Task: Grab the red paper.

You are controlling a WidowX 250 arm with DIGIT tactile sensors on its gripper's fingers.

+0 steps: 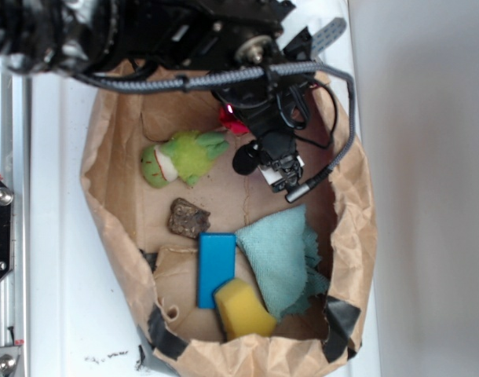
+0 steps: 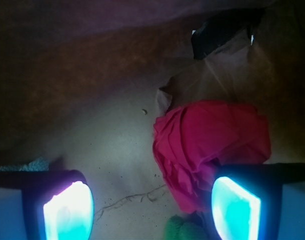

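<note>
White worktop (image 1: 67, 236) carrying a shallow brown paper bag (image 1: 114, 196) with rolled-down walls and black tape at the near corners. Inside the bag, exterior view: green plush toy (image 1: 184, 155) with a red-and-white end, lying left of centre; brown lump (image 1: 188, 217) just below it; blue block (image 1: 216, 267) touching a yellow sponge (image 1: 243, 310) at its lower end; teal cloth (image 1: 283, 259) right of the block, partly overlapping the sponge. Black arm (image 1: 208, 39) reaching in from the top edge, cable looped to its right. Gripper (image 1: 259, 129) low over the far part of the bag, beside the toy's green end.

Red paper (image 2: 207, 150) (creased, folded wad) resting on the bag floor close to the far wall; in the exterior view only a small red patch (image 1: 230, 119) visible beside the arm, rest hidden. Wrist view: paper right of centre, its lower right edge covered by the right finger (image 2: 237, 210); left finger (image 2: 67, 212) well apart from it, over bare bag floor. Jaws spread wide, pinching nothing. Contact between right finger and paper: cannot tell. Green tip of the toy (image 2: 185, 230) at the bottom edge, just below the paper.
</note>
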